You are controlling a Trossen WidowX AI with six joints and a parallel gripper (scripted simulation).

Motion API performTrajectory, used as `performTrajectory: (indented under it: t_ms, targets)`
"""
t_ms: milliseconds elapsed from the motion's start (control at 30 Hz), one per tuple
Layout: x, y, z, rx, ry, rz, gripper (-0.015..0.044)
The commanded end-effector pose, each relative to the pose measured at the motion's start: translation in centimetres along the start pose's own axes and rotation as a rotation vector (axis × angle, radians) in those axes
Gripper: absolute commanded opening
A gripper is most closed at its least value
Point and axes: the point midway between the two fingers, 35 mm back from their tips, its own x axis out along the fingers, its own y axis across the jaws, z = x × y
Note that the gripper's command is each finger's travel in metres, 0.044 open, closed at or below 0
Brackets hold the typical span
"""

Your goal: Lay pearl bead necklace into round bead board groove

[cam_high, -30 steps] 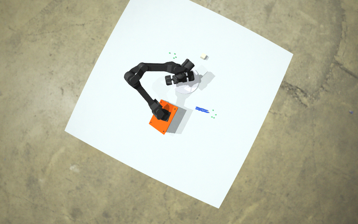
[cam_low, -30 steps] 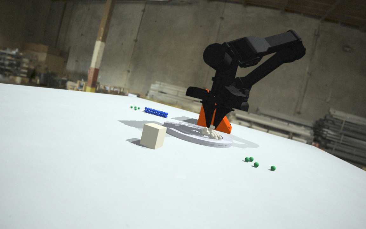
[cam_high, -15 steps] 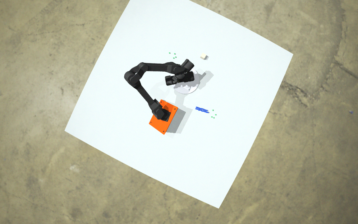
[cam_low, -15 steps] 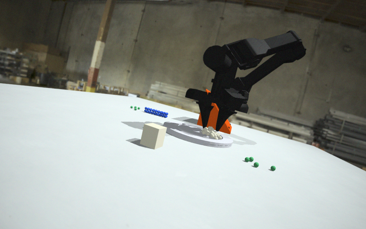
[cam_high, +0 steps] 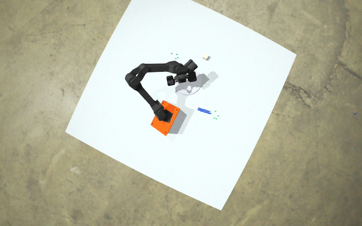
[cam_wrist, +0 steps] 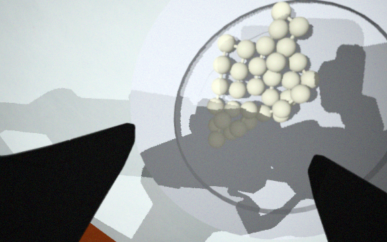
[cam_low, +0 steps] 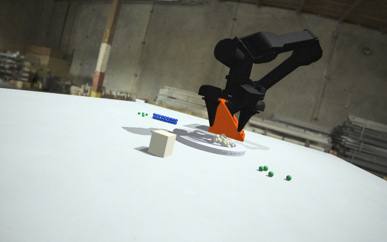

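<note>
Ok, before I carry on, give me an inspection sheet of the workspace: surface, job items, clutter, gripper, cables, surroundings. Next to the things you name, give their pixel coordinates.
Surface: white table top (cam_high: pixel 126 118) (cam_low: pixel 98 192), shadows across it.
Necklace: pearl beads (cam_low: pixel 223 140) (cam_wrist: pixel 257 66) bunched on the board, not following the groove.
Board: round, pale (cam_high: pixel 194 90) (cam_low: pixel 201 146) (cam_wrist: pixel 160 67), flat on the table.
Clutter: cream block (cam_high: pixel 205 56) (cam_low: pixel 161 144), rows of blue beads (cam_high: pixel 204 110) (cam_low: pixel 164 118), two loose groups of green beads.
Gripper: open above the board (cam_high: pixel 181 79) (cam_low: pixel 224 127) (cam_wrist: pixel 222 144), holding nothing.
Cables: nothing seen.
Surroundings: concrete floor (cam_high: pixel 30 112), wall (cam_low: pixel 182 45), stacked material (cam_low: pixel 372 141) behind.
</note>
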Motion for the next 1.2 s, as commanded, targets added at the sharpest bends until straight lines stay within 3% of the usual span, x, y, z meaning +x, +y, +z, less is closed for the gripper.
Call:
performTrajectory:
  t_ms: [0,533,567,633,1167]
  targets:
    - [-0.1,0.0,0.0,-0.001,0.001,0.0,0.044]
    - [-0.8,0.0,0.0,-0.004,0.0,-0.006,0.044]
    - [-0.8,0.0,0.0,0.012,0.0,-0.006,0.0414]
    - [-0.8,-0.2,0.1,0.142,-0.001,-0.006,0.038]
    - [-0.9,-2.7,1.1,1.646,-0.006,-0.005,0.038]
